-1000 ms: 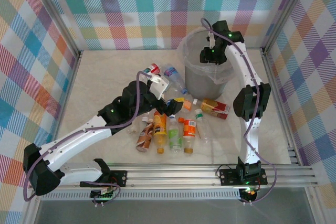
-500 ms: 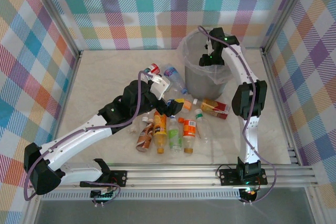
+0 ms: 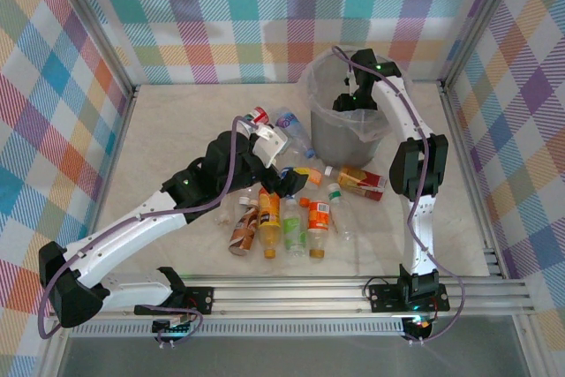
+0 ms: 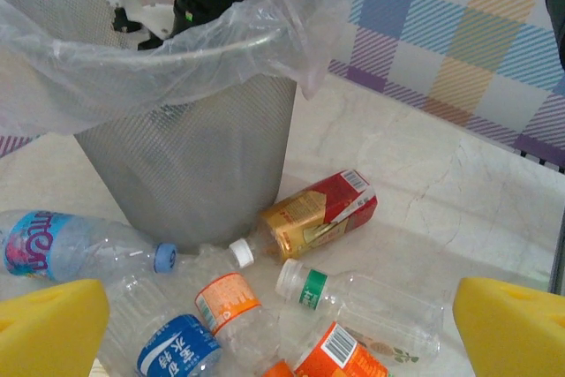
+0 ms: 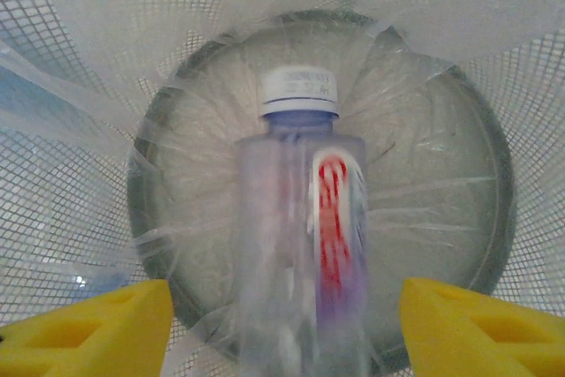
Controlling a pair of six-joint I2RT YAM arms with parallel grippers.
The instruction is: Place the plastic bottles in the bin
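Note:
My right gripper [image 3: 346, 99] hangs in the mouth of the grey mesh bin [image 3: 346, 134], jaws open. In the right wrist view a clear bottle [image 5: 305, 253] with a white cap and red-white label shows blurred between the yellow fingers [image 5: 97, 324], with gaps on both sides, above the bin's bagged bottom [image 5: 441, 174]. My left gripper [image 3: 281, 178] is open over the pile of plastic bottles [image 3: 291, 218] in front of the bin. Its wrist view shows a red-gold bottle [image 4: 313, 214], a green-label bottle [image 4: 371, 302], an orange-label one [image 4: 225, 302] and a blue-label one [image 4: 177, 346].
A blue-capped bottle [image 4: 79, 249] lies against the bin's foot [image 4: 194, 174]. Two more bottles [image 3: 282, 125] lie left of the bin. Checked walls and metal posts [image 3: 459, 50] close in the table. The bag's loose rim [image 4: 291, 15] drapes over the bin's edge.
My right gripper dipped lower into the bin's mouth and opened, letting go of the bottle, which now shows blurred. The left arm barely shifted.

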